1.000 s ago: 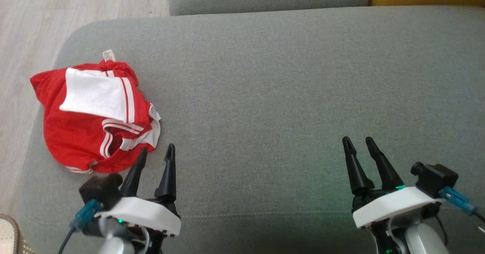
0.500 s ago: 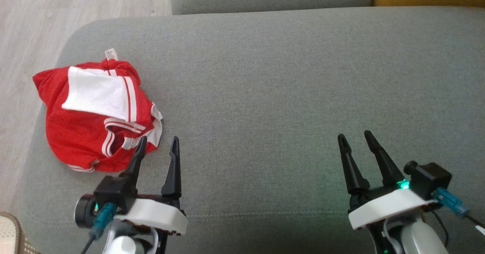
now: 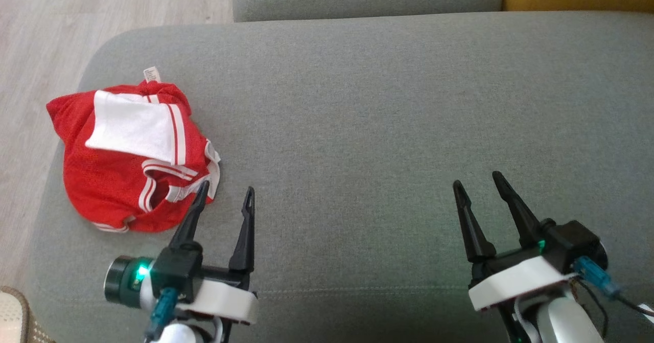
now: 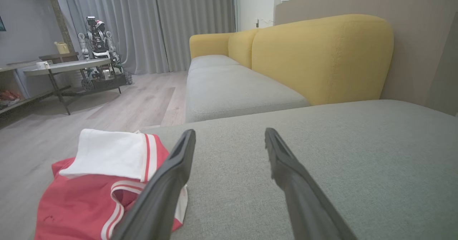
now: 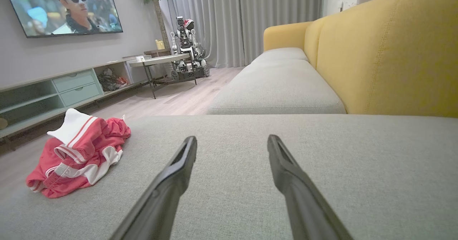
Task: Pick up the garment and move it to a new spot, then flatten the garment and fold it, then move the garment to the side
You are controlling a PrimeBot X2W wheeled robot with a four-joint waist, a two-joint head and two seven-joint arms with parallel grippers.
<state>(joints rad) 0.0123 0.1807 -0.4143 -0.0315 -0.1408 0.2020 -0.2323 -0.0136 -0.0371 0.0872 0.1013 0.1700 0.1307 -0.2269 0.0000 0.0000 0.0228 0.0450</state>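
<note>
Two hands, both spread wide & empty. Garment point(image 3: 127, 164), a crumpled red/white heap w/ no clear long axis, sits at the grey sofa cushion's point(image 3: 357, 103) left end. Left hand point(image 3: 228, 185) is nearer, just right of the garment's near edge. Right hand point(image 3: 476, 178) is well apart to the garment's right. Nothing stands btwn.

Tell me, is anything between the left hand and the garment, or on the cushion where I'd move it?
Nothing visible. The left hand, open, is right beside the garment, one fingertip overlapping its edge in the head view. The cushion to the garment's right is bare fabric as far as the right hand.
</note>
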